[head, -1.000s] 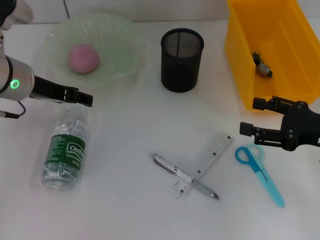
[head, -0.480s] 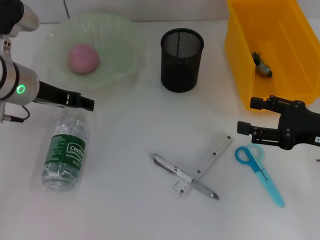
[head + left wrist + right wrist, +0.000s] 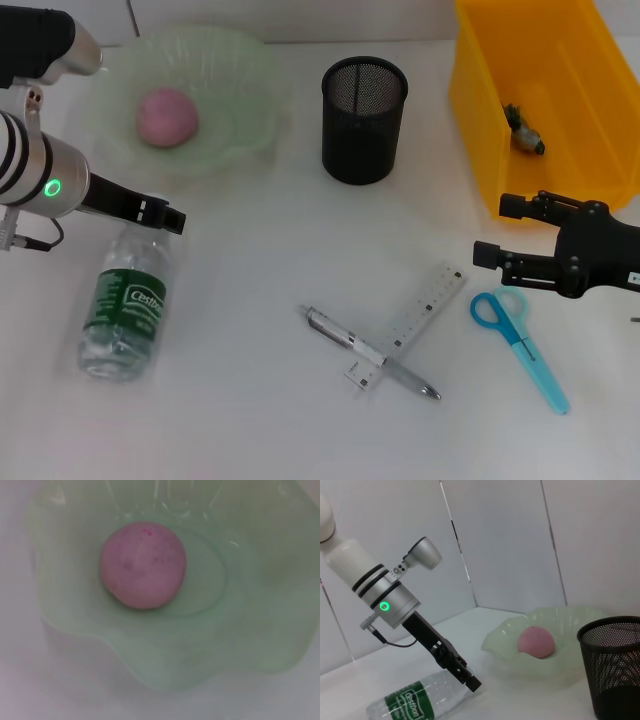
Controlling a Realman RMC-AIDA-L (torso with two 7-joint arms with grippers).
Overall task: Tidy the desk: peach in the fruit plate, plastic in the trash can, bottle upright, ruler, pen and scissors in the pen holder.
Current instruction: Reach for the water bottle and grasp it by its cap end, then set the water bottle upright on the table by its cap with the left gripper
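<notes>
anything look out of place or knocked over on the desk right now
Yes. The bottle lies on its side by the left gripper instead of standing. The pen and ruler lie crossed on the desk, and the scissors lie near the right gripper; all three are outside the pen holder.

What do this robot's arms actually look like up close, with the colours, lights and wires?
The left arm is silver and white with black bands, a glowing green ring light and a thin black cable; its slim black left end effector tapers long and narrow. The right end effector is all black, blocky, with two fingers.
</notes>
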